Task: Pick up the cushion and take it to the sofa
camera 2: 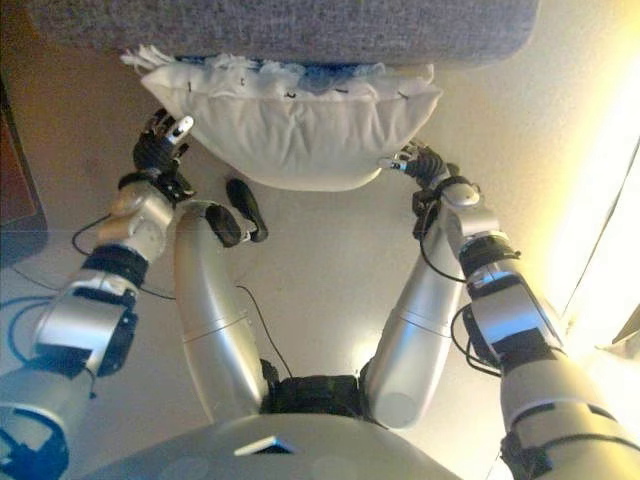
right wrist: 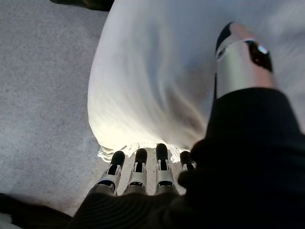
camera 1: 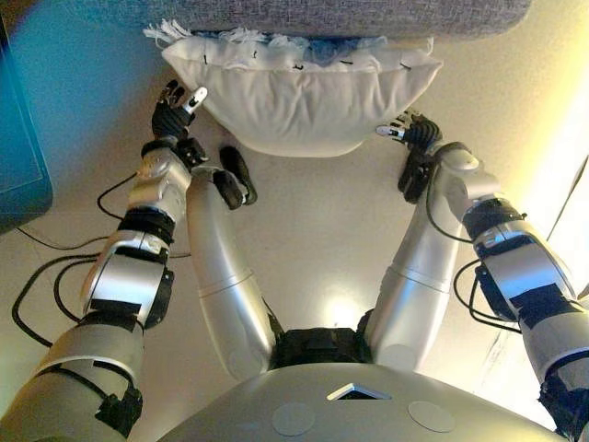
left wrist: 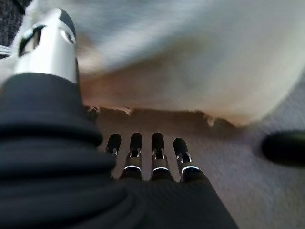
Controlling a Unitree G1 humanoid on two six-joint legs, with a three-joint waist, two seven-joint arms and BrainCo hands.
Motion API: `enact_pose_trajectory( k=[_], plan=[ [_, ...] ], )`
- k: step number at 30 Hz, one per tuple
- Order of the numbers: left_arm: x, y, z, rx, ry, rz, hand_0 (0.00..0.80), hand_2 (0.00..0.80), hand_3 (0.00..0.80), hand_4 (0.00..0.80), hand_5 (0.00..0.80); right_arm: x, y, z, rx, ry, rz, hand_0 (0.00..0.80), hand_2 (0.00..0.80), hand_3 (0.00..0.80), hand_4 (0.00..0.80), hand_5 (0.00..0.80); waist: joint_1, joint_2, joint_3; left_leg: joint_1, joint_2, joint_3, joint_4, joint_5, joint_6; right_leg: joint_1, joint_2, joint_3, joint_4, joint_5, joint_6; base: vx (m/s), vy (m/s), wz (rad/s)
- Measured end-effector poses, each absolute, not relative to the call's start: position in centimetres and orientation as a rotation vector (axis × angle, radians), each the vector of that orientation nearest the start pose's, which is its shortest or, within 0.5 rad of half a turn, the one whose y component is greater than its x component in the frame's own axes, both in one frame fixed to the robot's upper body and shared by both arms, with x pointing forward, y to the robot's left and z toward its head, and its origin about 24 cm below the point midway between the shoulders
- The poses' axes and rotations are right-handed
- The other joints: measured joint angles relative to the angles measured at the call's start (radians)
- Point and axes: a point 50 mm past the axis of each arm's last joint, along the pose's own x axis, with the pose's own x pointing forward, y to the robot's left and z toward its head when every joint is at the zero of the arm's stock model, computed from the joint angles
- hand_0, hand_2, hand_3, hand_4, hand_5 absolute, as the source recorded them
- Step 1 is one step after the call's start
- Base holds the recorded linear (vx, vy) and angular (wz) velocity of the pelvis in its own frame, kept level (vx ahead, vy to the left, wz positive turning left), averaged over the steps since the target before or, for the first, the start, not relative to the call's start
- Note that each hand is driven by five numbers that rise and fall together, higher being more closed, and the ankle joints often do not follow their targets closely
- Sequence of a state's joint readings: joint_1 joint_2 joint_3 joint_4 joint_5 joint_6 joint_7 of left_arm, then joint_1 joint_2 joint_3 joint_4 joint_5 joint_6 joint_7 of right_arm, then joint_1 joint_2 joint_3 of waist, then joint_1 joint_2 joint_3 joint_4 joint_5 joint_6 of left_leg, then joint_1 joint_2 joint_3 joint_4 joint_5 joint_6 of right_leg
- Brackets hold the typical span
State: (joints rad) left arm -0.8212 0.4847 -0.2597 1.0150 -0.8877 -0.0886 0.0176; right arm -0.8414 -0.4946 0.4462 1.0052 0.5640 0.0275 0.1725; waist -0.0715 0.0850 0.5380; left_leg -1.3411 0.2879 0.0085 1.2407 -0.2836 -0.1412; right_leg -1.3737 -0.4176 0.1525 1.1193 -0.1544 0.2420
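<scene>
Cushion: the white cushion (camera 1: 299, 97) rests between my two hands, on the pale floor (camera 1: 322, 239); its fringed upper edge lies against the lower edge of the grey sofa (camera 1: 340, 17), with a blue patch showing along that seam; its rounded belly sags toward me.

Left hand: my left hand (camera 1: 175, 109) sits at the cushion's left end, just under the fringed corner; in my left wrist view the fingers (left wrist: 157, 143) run straight and side by side beneath the cushion's underside, while the thumb (left wrist: 47, 40) stands up against the white cloth; the fingers are spread flat, not curled round anything; I cannot tell whether their tips actually touch the fabric.

Right hand: my right hand (camera 1: 411, 132) is at the cushion's right end, lower on its side; in my right wrist view the fingers (right wrist: 139, 160) lie straight in a row with their dark tips at the fringe, and the thumb (right wrist: 240, 52) rests across the cloth; again flat and unclenched, not yet bearing the cushion.

Floor: pale carpet-like surface under the cushion, brightly lit on my right side.

Beyond: a dark blue-edged piece of furniture (camera 1: 18, 138) stands at the far left, well apart from the cushion.
</scene>
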Motion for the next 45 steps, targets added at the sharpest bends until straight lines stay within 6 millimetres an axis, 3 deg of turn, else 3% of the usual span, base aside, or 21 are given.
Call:
enact_pose_trajectory(
  k=[10,24,25,26,27,28,37,45],
  plan=[
    [39.9,23.8,13.6,-0.218,0.070,0.070,0.000,0.000,0.000,0.000,0.000,40.3,-20.8,13.5,-0.250,0.143,0.128,0.000,0.000,0.000,0.000,0.000,-0.019,0.022,-0.001,-0.032,0.012,0.022,-0.014,-0.002,-0.001,-0.044,0.007,0.004,-0.020,0.006,0.001,-0.014,0.028,-0.03],
    [40.5,23.6,14.4,-0.193,0.093,0.049,0.000,0.000,0.000,0.000,0.000,41.0,-18.5,15.8,-0.410,0.132,0.290,0.000,0.000,0.000,0.000,0.000,-0.009,0.022,-0.002,-0.041,0.020,0.048,-0.062,0.005,-0.003,-0.063,0.011,-0.001,-0.070,0.021,0.002,-0.042,-0.022,-0.02],
    [40.6,23.4,14.5,-0.186,0.092,0.041,0.402,0.402,0.402,0.402,0.402,41.0,-18.5,16.0,-0.436,0.135,0.296,0.000,0.000,0.000,0.000,0.000,-0.007,0.022,-0.002,-0.046,0.020,0.047,-0.062,0.005,-0.003,-0.066,0.011,-0.002,-0.069,0.021,0.002,-0.061,-0.072,0.02],
    [40.6,23.3,14.8,-0.175,0.091,0.032,0.693,0.693,0.693,0.693,0.693,41.0,-18.6,16.1,-0.463,0.141,0.307,0.301,0.301,0.301,0.301,0.301,-0.001,0.023,-0.002,-0.051,0.020,0.046,-0.062,0.005,-0.003,-0.071,0.011,-0.003,-0.068,0.021,0.002,-0.059,-0.082,0.02],
    [40.8,23.0,15.0,-0.164,0.087,0.019,0.800,0.800,0.800,0.800,0.800,41.1,-18.7,16.3,-0.489,0.146,0.315,0.562,0.562,0.562,0.562,0.562,0.003,0.023,-0.002,-0.057,0.020,0.046,-0.060,0.005,-0.003,-0.076,0.011,-0.004,-0.062,0.021,0.002,-0.051,-0.075,0.03],
    [40.8,22.9,15.2,-0.150,0.086,0.010,0.800,0.800,0.800,0.800,0.800,41.1,-18.7,16.6,-0.513,0.146,0.320,0.800,0.800,0.800,0.800,0.800,0.006,0.023,-0.002,-0.064,0.020,0.044,-0.056,0.006,-0.003,-0.083,0.010,-0.004,-0.055,0.021,0.001,-0.042,-0.072,0.04],
    [41.1,21.9,15.3,-0.105,0.082,-0.024,0.800,0.800,0.800,0.800,0.800,41.5,-18.4,16.9,-0.496,0.141,0.283,0.800,0.800,0.800,0.800,0.800,0.006,0.022,-0.002,-0.136,0.019,0.013,-0.003,0.010,0.015,-0.135,0.007,-0.004,-0.001,0.012,-0.010,-0.034,-0.059,0.04],
    [41.1,21.1,15.1,-0.102,0.073,-0.032,0.800,0.800,0.800,0.800,0.800,41.3,-18.4,16.0,-0.396,0.145,0.251,0.800,0.800,0.800,0.800,0.800,0.007,0.021,-0.001,-0.119,0.016,0.007,-0.029,0.023,0.004,-0.087,0.005,-0.030,-0.040,0.022,0.004,0.000,-0.006,0.01]
  ],
)
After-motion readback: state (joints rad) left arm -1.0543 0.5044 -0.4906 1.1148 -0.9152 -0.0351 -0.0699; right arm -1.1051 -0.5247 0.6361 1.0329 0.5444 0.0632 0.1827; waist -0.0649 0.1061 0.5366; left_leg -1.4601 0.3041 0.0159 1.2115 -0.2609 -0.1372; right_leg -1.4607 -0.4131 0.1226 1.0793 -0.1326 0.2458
